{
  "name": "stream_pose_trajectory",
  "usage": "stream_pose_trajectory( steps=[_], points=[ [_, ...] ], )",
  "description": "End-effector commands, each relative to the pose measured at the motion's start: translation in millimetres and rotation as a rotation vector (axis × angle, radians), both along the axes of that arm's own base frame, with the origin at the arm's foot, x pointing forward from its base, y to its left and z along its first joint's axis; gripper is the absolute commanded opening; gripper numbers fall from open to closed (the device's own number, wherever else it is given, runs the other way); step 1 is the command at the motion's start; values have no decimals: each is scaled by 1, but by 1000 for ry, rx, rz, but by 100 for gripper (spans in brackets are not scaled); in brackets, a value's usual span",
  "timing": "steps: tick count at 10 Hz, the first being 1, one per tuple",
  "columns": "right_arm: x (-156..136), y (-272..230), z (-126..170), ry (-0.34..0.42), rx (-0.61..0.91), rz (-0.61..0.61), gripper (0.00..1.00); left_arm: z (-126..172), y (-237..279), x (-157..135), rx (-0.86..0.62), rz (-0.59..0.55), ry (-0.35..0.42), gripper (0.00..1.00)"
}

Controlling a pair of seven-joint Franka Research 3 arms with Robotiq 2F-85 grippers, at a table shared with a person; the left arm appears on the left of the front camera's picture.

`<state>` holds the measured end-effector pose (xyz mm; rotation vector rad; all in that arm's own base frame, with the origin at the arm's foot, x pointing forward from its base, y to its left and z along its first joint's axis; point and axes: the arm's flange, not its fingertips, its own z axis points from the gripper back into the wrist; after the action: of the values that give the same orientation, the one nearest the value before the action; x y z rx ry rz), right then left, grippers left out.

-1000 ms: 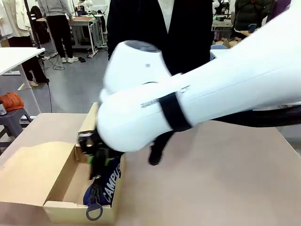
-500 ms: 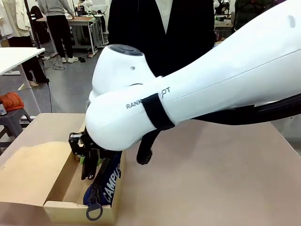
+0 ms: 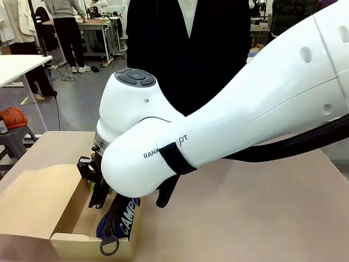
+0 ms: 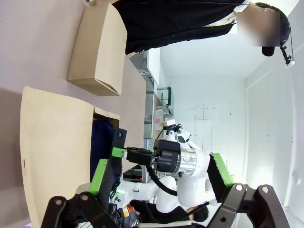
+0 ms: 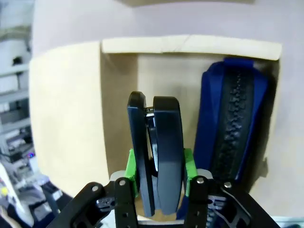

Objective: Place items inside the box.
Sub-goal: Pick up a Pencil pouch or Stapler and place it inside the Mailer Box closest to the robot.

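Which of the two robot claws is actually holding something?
The right gripper: its jaws are clamped on a black stapler over the box. The left gripper is open and empty.

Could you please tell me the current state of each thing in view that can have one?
box: open, its flap folded out.
navy pouch: inside the box, on edge against a side wall.
black stapler: closed, gripped over the box's free half.
right hand: shut on the black stapler.
left hand: open, holding nothing.
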<state>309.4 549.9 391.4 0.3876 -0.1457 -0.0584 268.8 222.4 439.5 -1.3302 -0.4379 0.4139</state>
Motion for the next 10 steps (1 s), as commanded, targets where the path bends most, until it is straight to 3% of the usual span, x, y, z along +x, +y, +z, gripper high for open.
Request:
stream_pose_trajectory(
  steps=[1, 4, 6, 10],
  points=[
    [-1, 17, -3, -7, -12, -73, 42, 1, 1, -2, -4, -6, -20, 100],
    [0, 15, -6, 13, -15, -46, 42, 1, 1, -2, -4, -6, -20, 100],
    [0, 12, -9, 31, -21, -26, 98, 1, 1, -2, -4, -6, -20, 100],
    [2, 2, -5, 28, 27, -24, 100, 1, 1, -2, -4, -6, -20, 100]
  ],
)
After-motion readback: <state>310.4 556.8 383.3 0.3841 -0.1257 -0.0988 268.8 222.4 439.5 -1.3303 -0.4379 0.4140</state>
